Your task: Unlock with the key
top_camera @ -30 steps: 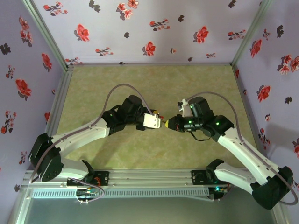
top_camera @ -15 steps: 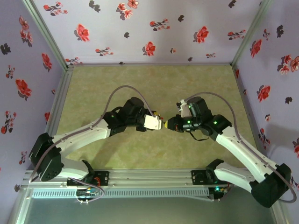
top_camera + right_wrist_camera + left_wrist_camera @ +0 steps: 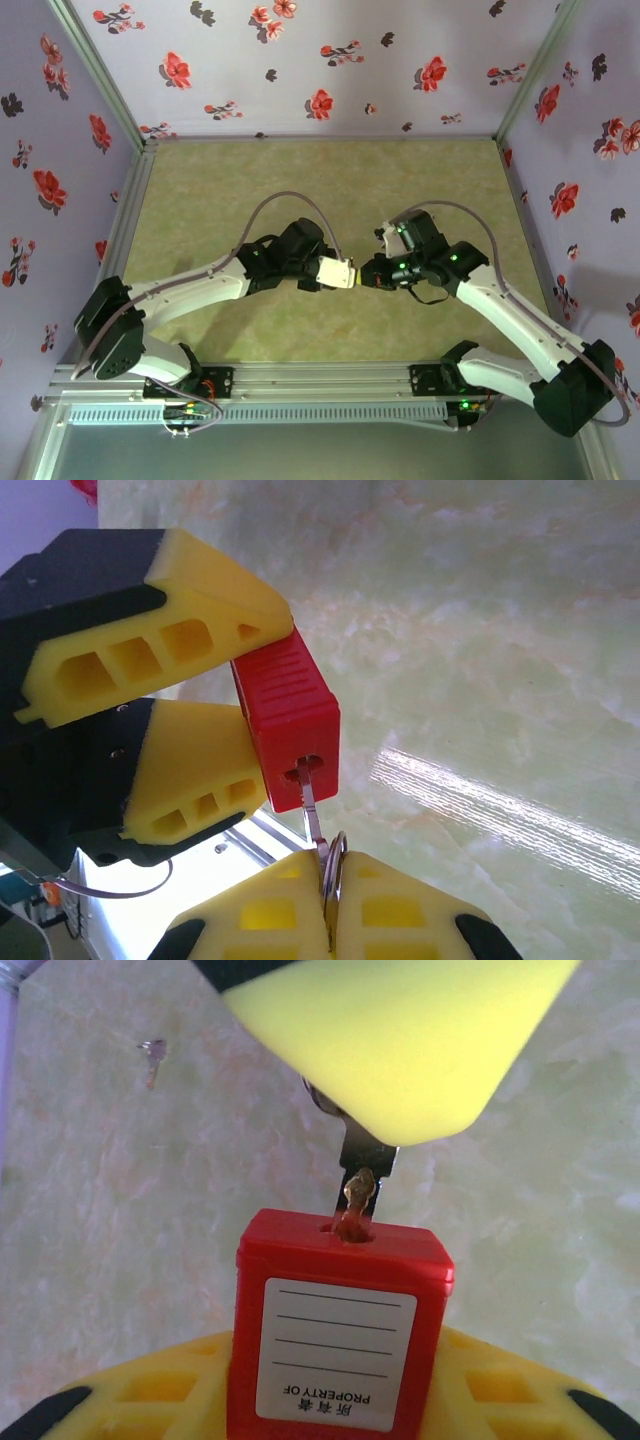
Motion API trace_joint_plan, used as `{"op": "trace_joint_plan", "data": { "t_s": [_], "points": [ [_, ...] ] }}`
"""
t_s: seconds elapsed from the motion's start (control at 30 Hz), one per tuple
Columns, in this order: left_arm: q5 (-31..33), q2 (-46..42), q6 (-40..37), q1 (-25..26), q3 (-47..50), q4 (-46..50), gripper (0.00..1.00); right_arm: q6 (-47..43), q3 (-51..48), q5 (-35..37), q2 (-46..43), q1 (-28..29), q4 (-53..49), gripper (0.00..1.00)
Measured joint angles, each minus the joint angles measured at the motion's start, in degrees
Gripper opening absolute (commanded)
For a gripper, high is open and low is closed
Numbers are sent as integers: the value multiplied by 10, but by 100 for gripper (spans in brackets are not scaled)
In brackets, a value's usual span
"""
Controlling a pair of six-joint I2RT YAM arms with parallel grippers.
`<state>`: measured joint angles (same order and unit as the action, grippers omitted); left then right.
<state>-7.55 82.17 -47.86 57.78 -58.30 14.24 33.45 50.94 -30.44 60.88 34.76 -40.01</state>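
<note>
My left gripper [image 3: 340,1405] is shut on a red padlock [image 3: 340,1350] with a white label, its keyhole end facing away from the wrist. The padlock [image 3: 290,720] sits between the left gripper's yellow fingers [image 3: 190,590]. My right gripper [image 3: 330,905] is shut on the key [image 3: 312,815] and its metal ring [image 3: 337,865]. The key's thin blade [image 3: 358,1175] has its tip in the keyhole on the padlock's end face, with most of the blade still outside. In the top view the two grippers meet tip to tip above mid-table, left [image 3: 346,272] and right [image 3: 363,272].
A small reflection shows on the marbled green table [image 3: 300,180] beyond the padlock. Flowered walls [image 3: 300,60] close in the back and both sides. An aluminium rail [image 3: 320,378] runs along the near edge.
The left arm has carried the padlock to the right and a little nearer. The right gripper has shifted slightly nearer with it, and the two grippers now stand closer together.
</note>
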Motion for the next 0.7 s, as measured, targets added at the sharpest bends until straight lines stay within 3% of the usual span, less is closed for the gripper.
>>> {"op": "trace_joint_plan", "data": {
  "t_s": [0.37, 0.7],
  "points": [
    [38, 0, 63, 14, 35, -55, 0, 45, -32, -22, 3, -16, 49, 0],
    [22, 0, 134, 14, 42, -52, 0, 22, -45, -27, 0, -22, 65, 0]
  ]
}}
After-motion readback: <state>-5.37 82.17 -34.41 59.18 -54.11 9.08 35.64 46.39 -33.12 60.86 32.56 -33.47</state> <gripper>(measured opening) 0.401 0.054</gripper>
